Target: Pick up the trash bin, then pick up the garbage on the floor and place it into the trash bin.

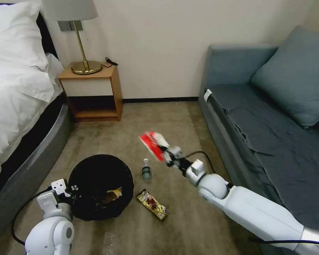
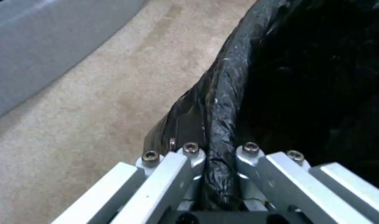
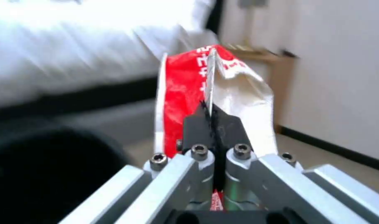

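1. The trash bin point(image 1: 95, 184), round, black and lined, is held up off the carpet point(image 1: 188, 226) between the bed point(image 1: 17, 117) and the sofa point(image 1: 273, 141), with a brown wrapper point(image 1: 111, 194) lying inside it.
2. The left gripper point(image 2: 217, 174) is at the bin's near-left rim, its fingers pinching the rim and the black liner point(image 2: 222, 102) from either side.
3. The right gripper point(image 3: 212, 124) is up in the air, above the floor to the right of the bin, fingers pressed tight on the red-white snack packet point(image 3: 185, 90).
4. The clear bottle point(image 1: 146, 170) lies on the carpet just right of the bin.
5. The yellow-red candy wrapper point(image 1: 152, 204) lies near the bin's right side, closer to the robot than the bottle.
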You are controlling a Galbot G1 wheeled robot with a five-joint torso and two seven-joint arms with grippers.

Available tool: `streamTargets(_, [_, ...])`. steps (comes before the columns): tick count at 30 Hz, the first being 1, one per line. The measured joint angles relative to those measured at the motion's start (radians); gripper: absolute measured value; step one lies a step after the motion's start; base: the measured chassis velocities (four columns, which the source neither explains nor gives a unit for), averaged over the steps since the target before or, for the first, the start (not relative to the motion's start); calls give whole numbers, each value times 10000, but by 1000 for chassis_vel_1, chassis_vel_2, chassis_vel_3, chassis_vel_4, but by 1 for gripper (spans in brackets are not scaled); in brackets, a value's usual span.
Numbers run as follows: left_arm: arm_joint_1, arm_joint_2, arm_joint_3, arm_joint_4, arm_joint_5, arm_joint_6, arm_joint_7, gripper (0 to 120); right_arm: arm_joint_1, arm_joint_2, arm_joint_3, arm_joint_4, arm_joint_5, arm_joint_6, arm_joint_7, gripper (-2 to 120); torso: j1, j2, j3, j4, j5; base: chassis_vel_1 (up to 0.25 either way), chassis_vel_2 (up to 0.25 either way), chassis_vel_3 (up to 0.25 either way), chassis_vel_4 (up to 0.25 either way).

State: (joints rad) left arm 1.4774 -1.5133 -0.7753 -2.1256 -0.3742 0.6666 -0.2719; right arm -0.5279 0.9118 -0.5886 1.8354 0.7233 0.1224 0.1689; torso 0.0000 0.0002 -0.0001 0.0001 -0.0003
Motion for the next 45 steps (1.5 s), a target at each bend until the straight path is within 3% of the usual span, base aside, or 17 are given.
streamTargets(4, [-24, -33, 42, 30, 25, 10, -17, 3, 366, 309, -822, 942, 865, -432, 540, 0, 0, -1, 0, -1, 1, 0, 0, 0, 0])
streamTargets(8, [-24, -62, 55, 14, 48, 19, -19, 3, 621, 664, -2001, 919, 984, -550, 974, 0, 0, -1, 0, 0, 1, 0, 0, 0, 0])
streamTargets(11, [-3, -80, 55, -82, 55, 36, -21, 3, 808, 1112, -3187, 196, 656, -529, 1228, 0, 0, -1, 0, -1, 1, 0, 0, 0, 0])
streamTargets(19, [110, -131, 48, -225, 67, 39, -21, 3, 1160, 2148, -4094, -1526, -283, -135, 1655, 0, 0, -1, 1, 1, 3, 0, 0, 0, 0])
streamTargets(23, [131, -133, 10, -248, 71, 37, -22, 3, 1233, 2271, -4117, -1586, -305, -159, 1833, 10, 0, -1, 1, -1, 3, 0, 0, 0, 0])
streamTargets(26, [127, -133, 2, -257, 68, 31, -23, 3, 1255, 2167, -4135, -1329, -267, -227, 1876, 25, 0, -1, 1, -1, 2, 0, 0, 0, 0])
streamTargets(30, [119, -133, -1, -257, 68, 31, -22, 3, 1256, 2121, -4136, -1253, -260, -244, 1885, 30, 0, -1, 1, -1, 2, 0, 0, 0, 0])
streamTargets(32, [79, -123, -32, -257, 59, 28, -19, 3, 1214, 1945, -4048, -989, -237, -268, 1948, 45, 0, -2, 1, -1, 3, 0, 0, 0, 0])
streamTargets(34, [78, -115, -62, -260, 59, 28, -20, 3, 1190, 1867, -3908, -867, -225, -283, 1968, 50, 0, -2, 1, 0, 4, 0, 0, 0, 0])
streamTargets(38, [87, -87, -248, -369, 85, 28, -18, 3, 939, 1110, -2643, -177, -158, -449, 1952, 70, 0, -3, 1, -1, 5, 0, 0, 0, 0])
streamTargets(45, [128, -50, -501, -546, 33, 36, 5, 3, 537, -88, -1546, -187, 114, -644, 1905, 92, 0, -3, 0, -2, 5, 0, 0, 0, 0])
